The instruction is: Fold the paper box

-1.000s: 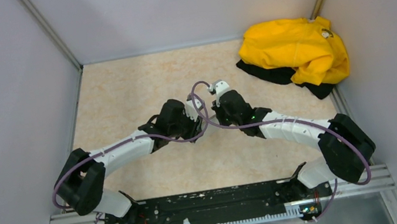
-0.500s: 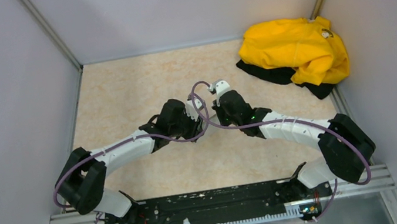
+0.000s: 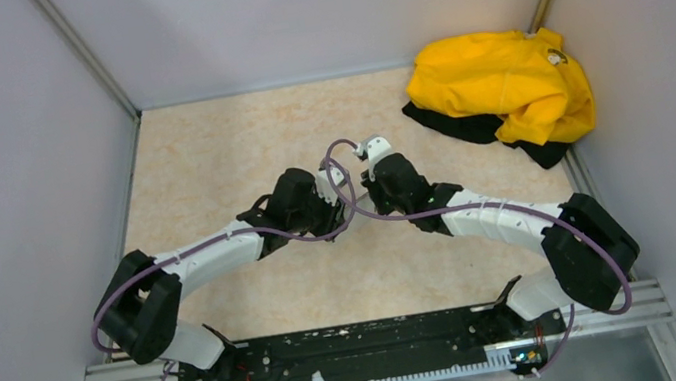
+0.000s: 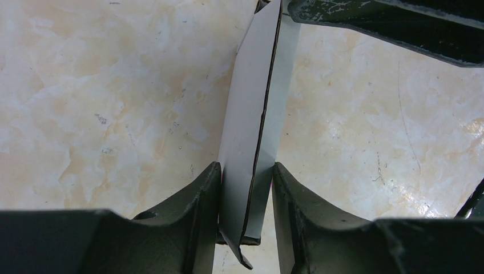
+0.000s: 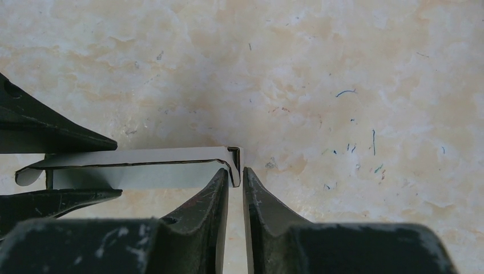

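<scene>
The paper box (image 4: pixel 251 125) is pale grey-white cardboard, opened out into a narrow box and held above the table between both grippers. My left gripper (image 4: pixel 246 174) is shut on its near end, one finger on each face. In the right wrist view the paper box (image 5: pixel 137 165) runs left from my right gripper (image 5: pixel 236 174), which is shut on its folded end flap. In the top view the left gripper (image 3: pixel 341 200) and right gripper (image 3: pixel 363 195) meet at mid-table, and the arms hide the box.
A yellow garment (image 3: pixel 500 85) over something black lies at the back right corner. Pale walls close in the beige table (image 3: pixel 208 159) on the left, right and back. The right gripper's fingers (image 4: pixel 388 23) cross the top of the left wrist view.
</scene>
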Robot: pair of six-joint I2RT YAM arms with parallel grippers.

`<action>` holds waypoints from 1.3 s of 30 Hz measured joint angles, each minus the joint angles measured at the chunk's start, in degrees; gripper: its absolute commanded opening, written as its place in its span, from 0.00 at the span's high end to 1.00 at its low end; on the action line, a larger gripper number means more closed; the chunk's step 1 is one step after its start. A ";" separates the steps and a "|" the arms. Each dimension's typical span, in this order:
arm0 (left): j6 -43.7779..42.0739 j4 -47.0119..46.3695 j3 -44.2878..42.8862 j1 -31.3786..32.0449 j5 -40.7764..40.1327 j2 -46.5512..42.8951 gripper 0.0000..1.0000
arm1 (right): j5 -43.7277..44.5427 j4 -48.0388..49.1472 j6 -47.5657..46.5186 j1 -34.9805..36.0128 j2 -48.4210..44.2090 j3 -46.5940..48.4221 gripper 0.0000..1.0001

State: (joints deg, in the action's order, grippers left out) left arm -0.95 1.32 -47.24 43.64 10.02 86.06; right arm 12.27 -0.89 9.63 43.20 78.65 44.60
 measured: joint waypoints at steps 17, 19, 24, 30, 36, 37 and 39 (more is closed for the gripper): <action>-0.02 0.26 -0.35 0.00 0.13 0.24 0.57 | -1.84 0.68 -1.07 -0.04 0.76 -0.02 0.97; -0.02 0.44 -0.50 0.00 0.13 0.31 0.57 | -1.84 0.98 -1.09 -0.15 0.94 -0.02 1.00; -0.13 0.44 -0.55 -0.02 0.13 0.37 0.57 | -1.79 1.27 -1.09 -0.26 1.03 -0.02 1.00; -0.20 0.44 -0.55 -0.02 0.28 0.42 0.57 | -1.55 1.22 -0.98 -0.26 1.03 0.00 1.00; -0.20 0.44 -0.55 -0.02 0.55 0.42 0.57 | -1.40 0.85 -0.39 -0.26 0.98 0.07 1.00; -0.20 0.44 -0.55 -0.02 0.57 0.42 0.57 | -1.40 0.81 -0.37 -0.26 0.94 0.07 1.00; -0.20 0.44 -0.55 -0.02 0.59 0.42 0.57 | -1.40 0.68 -0.33 -0.26 0.90 0.09 1.00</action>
State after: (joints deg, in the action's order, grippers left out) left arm -1.15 1.76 -47.79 43.62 10.61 86.48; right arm 10.87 -0.21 9.30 42.94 79.55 44.69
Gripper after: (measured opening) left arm 0.430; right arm 0.005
